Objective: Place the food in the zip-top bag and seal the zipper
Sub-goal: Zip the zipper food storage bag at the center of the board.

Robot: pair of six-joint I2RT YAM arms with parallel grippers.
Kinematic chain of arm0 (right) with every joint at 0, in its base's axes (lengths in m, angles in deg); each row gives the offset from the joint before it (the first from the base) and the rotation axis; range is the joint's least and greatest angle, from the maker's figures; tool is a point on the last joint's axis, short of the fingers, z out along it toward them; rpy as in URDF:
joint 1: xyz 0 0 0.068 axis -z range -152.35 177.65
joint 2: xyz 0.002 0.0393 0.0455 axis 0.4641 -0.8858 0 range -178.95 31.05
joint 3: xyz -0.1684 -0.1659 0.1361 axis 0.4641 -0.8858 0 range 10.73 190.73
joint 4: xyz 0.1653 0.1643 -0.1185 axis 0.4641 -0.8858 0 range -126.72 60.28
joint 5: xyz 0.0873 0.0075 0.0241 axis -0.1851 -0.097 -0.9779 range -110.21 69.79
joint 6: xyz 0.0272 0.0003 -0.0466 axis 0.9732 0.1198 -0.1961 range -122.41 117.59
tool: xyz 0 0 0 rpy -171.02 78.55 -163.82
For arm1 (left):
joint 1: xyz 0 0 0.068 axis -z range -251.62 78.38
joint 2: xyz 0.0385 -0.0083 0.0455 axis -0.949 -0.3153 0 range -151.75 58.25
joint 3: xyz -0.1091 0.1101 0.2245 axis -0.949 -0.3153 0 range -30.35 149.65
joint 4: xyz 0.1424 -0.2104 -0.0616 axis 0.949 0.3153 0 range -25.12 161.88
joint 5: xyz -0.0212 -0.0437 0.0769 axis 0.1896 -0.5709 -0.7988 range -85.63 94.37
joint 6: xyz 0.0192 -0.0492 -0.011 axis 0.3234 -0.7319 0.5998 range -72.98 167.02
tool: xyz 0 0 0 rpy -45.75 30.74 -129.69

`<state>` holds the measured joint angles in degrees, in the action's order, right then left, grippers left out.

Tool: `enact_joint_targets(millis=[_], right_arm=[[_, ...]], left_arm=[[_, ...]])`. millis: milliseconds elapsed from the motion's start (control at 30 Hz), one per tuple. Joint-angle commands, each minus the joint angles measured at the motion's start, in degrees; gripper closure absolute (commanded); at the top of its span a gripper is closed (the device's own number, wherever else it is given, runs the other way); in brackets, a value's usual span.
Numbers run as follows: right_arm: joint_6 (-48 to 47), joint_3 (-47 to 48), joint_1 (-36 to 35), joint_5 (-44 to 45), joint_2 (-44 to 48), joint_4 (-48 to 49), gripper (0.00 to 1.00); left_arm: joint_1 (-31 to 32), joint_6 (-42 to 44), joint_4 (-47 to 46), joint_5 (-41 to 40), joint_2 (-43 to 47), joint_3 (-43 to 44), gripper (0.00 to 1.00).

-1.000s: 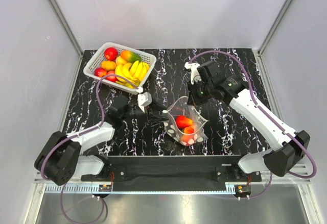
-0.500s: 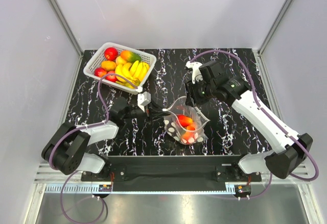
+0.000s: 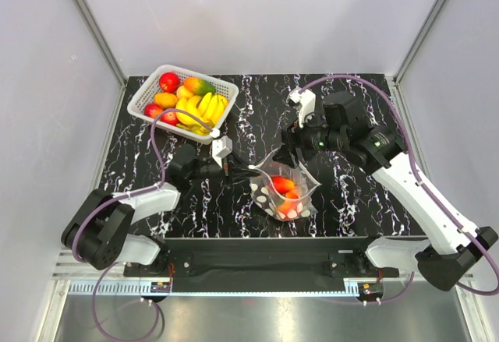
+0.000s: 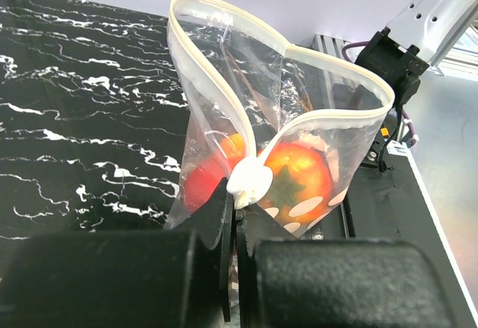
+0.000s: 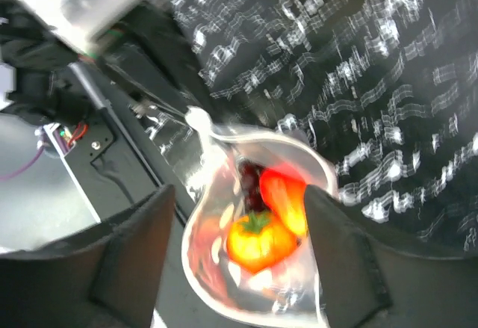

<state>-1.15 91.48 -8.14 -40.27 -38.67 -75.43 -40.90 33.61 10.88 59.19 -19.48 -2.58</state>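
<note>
The clear dotted zip-top bag [image 3: 282, 190] stands open at the table's middle front. Inside lie food pieces: an orange fruit [image 5: 258, 242], a red-yellow one [image 5: 287, 197] and dark grapes [image 5: 250, 182]. My left gripper [image 4: 237, 208] is shut on the bag's near edge, just under a white tab [image 4: 250, 181] on the cream zipper [image 4: 216, 96]. In the top view it [image 3: 234, 172] reaches the bag from the left. My right gripper [image 5: 239, 193] hangs open over the bag's mouth, holding nothing; from above it [image 3: 295, 149] sits at the bag's far side.
A white lattice basket [image 3: 148, 93] at the back left holds bananas [image 3: 201, 108] and several more fruits. The black marbled table [image 3: 351, 202] is edged by metal frame posts and white walls. The arm bases sit along the near edge.
My left gripper has closed on the bag's edge. My right gripper has opened, and its arm has swung up above the bag.
</note>
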Motion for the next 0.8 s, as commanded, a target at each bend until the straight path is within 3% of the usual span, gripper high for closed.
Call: enact_joint_targets(millis=[0,33,200,300,600,767], right_arm=[[-4.94,-0.07,-1.21,-7.11,-0.68,6.95,0.28],[-5.30,0.28,-1.30,-6.84,-1.30,7.56,0.35],[-11.08,0.90,-5.07,-4.92,-4.46,7.83,0.39],[-13.38,0.46,-6.31,-3.68,-5.87,8.79,0.47],[-19.09,-0.33,-10.70,-2.36,-6.84,11.00,0.44],[-21.38,0.72,-12.72,-2.27,-9.21,8.71,0.48]], left_arm=[[-0.40,-0.03,-0.76,0.27,1.62,2.20,1.00],[-0.57,-0.47,-1.19,0.37,1.45,2.20,1.00],[-1.45,-6.80,-4.45,2.11,-0.84,2.99,1.00],[-1.45,-8.74,-5.50,3.00,-0.93,2.99,1.00],[-1.45,-10.06,-5.50,3.97,0.04,2.81,1.00],[-1.54,-10.94,-5.94,4.50,-0.58,3.17,1.00]])
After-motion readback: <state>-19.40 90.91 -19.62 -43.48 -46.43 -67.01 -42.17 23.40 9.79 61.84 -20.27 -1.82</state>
